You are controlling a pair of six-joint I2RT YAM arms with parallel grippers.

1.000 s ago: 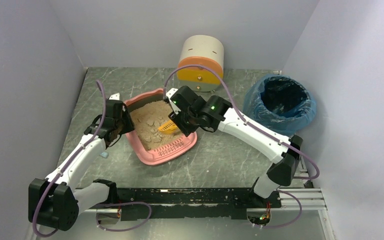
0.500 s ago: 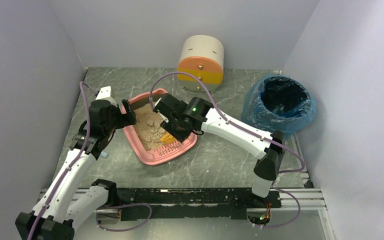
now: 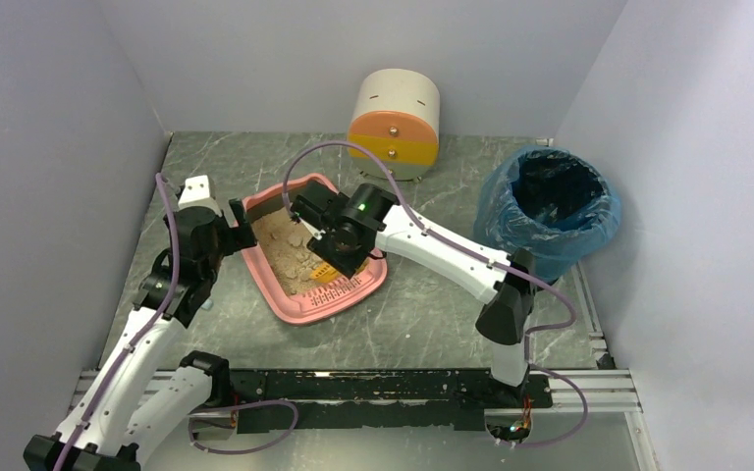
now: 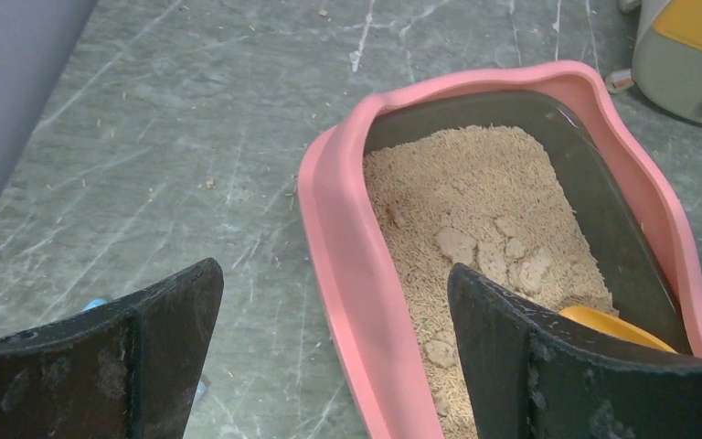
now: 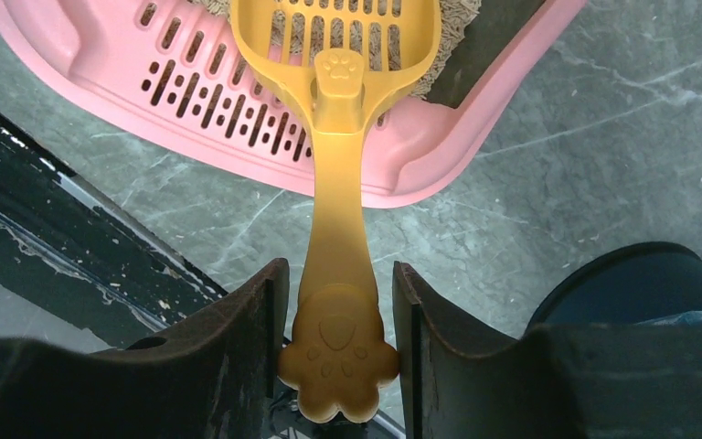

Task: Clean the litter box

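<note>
Though under right gripper [image 5: 340,306], scoop [image 3: 327,274] mostly hidden.

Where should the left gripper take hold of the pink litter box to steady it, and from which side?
I'd take the litter box by its left long rim, coming down from above with the open left gripper, one finger outside, one over the litter. That wall is thin and upright, and the right gripper holds the scoop at the slotted end.

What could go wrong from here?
Left gripper is open, not gripping the litter box, so a scoop push may slide it. Right gripper pinches the yellow scoop near its handle's end; under load it may pivot. The blue-lined bin stands off to the right; litter may spill on the way.
</note>
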